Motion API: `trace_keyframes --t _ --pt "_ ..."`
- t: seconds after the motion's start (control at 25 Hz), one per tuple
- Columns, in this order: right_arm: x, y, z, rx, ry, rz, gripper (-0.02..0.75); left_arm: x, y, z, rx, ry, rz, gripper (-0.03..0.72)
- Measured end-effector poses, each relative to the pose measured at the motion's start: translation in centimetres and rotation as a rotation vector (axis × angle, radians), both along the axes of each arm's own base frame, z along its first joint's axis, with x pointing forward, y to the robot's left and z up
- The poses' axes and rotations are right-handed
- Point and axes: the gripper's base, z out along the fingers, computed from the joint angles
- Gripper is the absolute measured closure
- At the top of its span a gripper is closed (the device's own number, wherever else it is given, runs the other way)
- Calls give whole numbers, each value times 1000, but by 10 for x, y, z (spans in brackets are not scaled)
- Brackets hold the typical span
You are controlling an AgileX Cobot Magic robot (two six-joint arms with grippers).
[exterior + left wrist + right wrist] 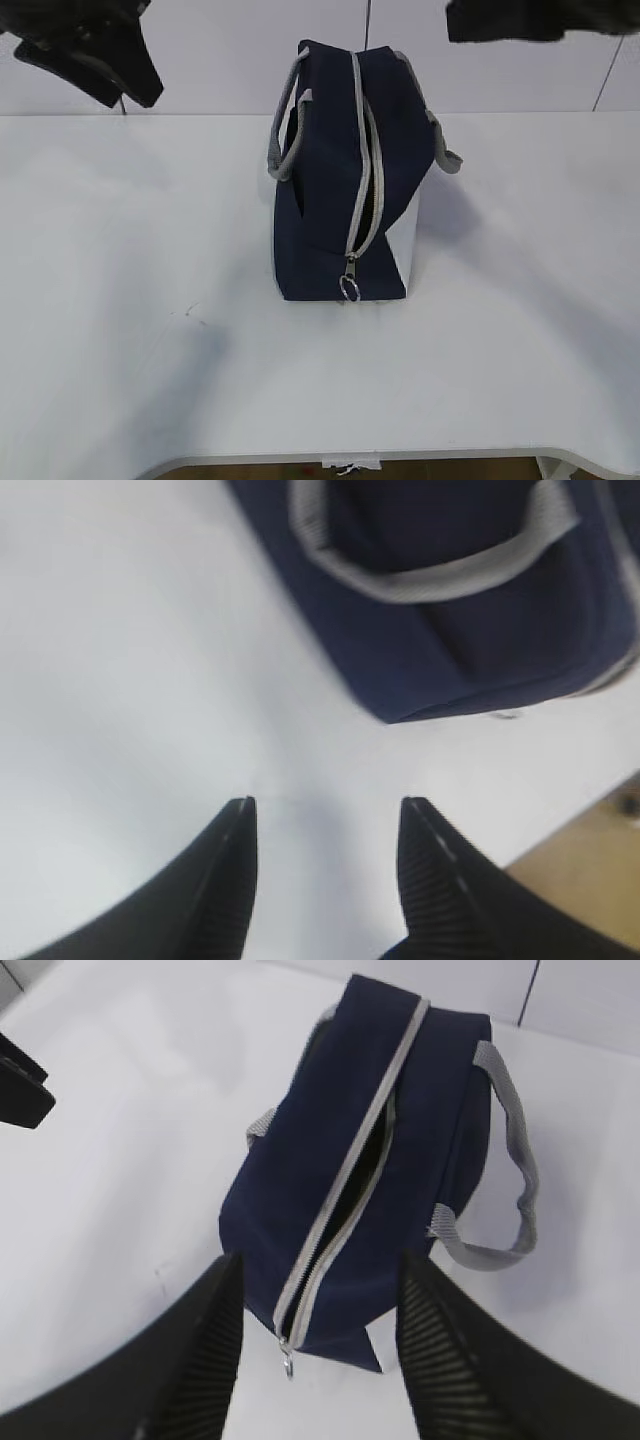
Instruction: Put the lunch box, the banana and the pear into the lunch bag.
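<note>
Exterior view: lunch bag (330,190) upright, zipper lengthwise

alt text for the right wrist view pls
A boxy navy-blue fabric lunch bag stands on a white table, its grey zipper partly open. The open black right gripper hangs above it, empty.
</note>
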Motion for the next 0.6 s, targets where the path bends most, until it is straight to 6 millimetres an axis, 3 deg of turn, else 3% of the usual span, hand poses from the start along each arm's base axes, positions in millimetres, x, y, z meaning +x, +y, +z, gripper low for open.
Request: trace_keyframes --t 0.28,0.6 --pt "-13 -7 -43 9 -24 -14 346 -21 3 26 30 -79 9 339" --pt "15 4 -71 -35 -31 -11 348 -27 2 33 -11 -79 7 339"
